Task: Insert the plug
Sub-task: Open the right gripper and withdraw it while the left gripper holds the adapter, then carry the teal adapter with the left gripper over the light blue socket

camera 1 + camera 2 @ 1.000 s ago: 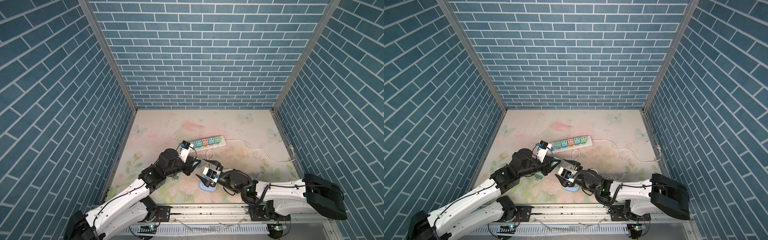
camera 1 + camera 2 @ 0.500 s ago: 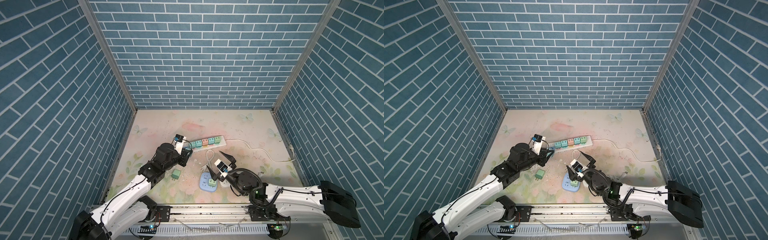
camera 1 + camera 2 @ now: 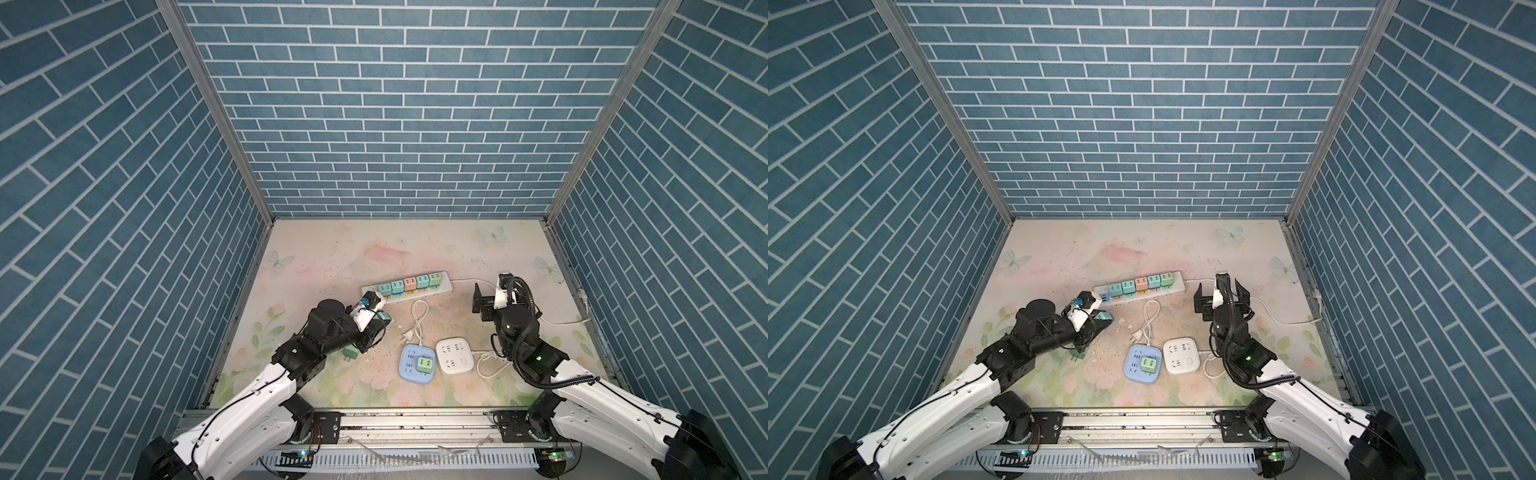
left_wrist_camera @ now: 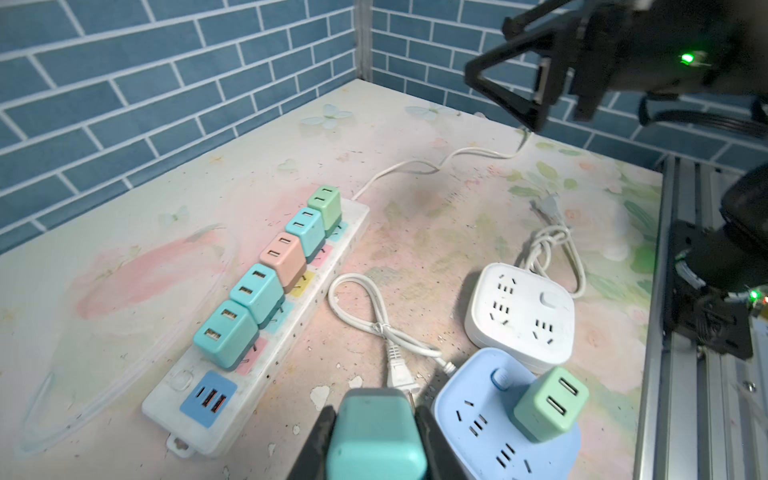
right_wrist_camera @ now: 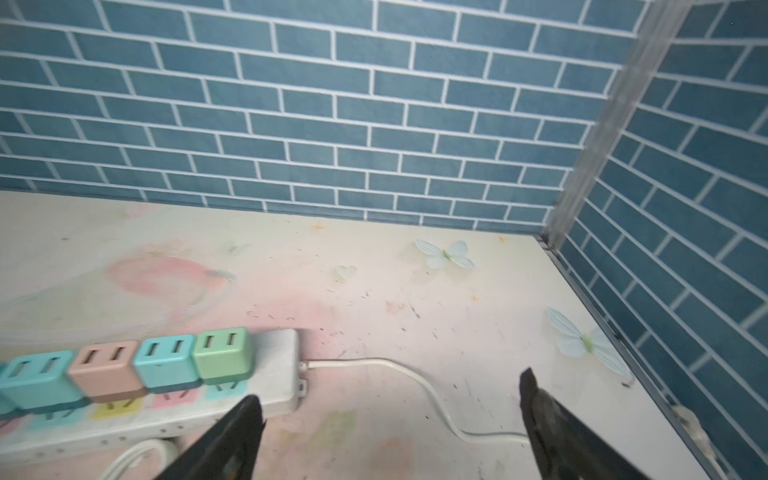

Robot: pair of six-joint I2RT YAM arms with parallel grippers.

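Teal plastic: the plug (image 4: pixel 376 444) is pinched in the left claw (image 4: pixel 375 409), jaws tight on its two sides. It hangs near the USB end of the power strip (image 4: pixel 286 345), with the blue socket block (image 4: pixel 469 428) on its other side.

Risks as we judge them:
- Its prongs are hidden from every view (we can't read their angle), so a tilted approach could jam them on the socket face instead of seating.
- Nothing pins either target. The right claw (image 5: pixel 390 386) is spread wide and empty, up over the strip's cable end and well apart from the plug. A hard push may just slide the strip or block across the tabletop (image 3: pixel 374 241).
- The strip already carries five cubes in one row, and the block has a green cube (image 4: pixel 550 405) plugged in. A tight fit beside them could knock a neighbour or block full insertion.
- The white cord (image 4: pixel 397 370) lies looped between strip and block, its plug end just beside the claw, so a low pass could snag it.
- A loose green plug (image 3: pixel 350 354) lies under the left arm and could get swept.
- The white socket block (image 4: pixel 523 316) is free but farther off.
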